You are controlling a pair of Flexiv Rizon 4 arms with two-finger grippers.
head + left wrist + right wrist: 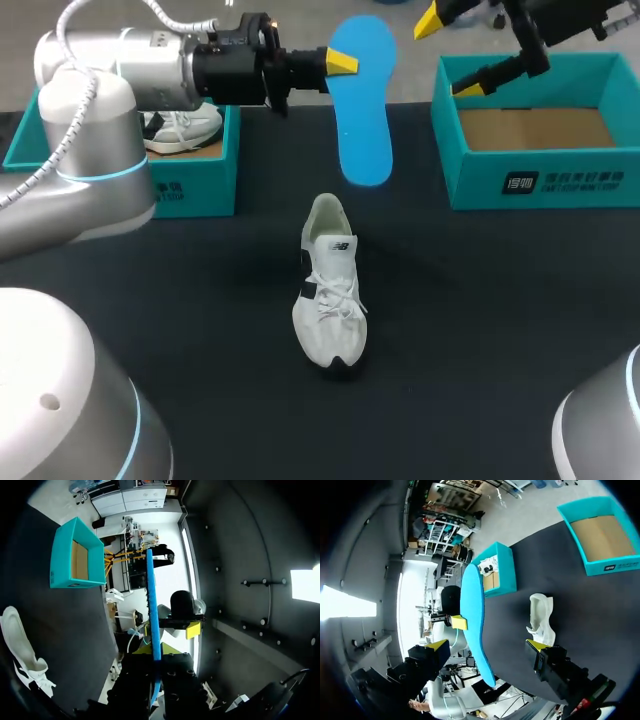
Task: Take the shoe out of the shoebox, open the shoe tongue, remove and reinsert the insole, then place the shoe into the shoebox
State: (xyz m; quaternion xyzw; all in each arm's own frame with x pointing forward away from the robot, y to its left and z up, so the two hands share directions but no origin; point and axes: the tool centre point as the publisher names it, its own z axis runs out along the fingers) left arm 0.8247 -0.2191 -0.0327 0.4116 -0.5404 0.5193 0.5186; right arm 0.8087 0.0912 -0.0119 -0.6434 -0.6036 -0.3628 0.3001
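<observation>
Hanging in the air over the far side of the table, the blue insole [362, 100] is out of the shoe and pinched at one side edge, partway along, by the left gripper [335, 63], whose yellow tips clamp it from both faces so that the rest of its length hangs free. That grip, I judge, leaves the long end clear to be steered back into the shoe's opening. The white shoe [328, 290] stands upright on its sole near the middle of the black table [500, 330], below and nearer than the insole, with its collar toward the boxes. The right gripper [448, 55] hangs above the empty teal shoebox [540, 180] with its fingers spread wide, holding nothing, probably free to steady the shoe. On the left stands a second teal shoebox [205, 185] with another white shoe [185, 128] inside. Removal looks done; reinsertion and boxing remain.
</observation>
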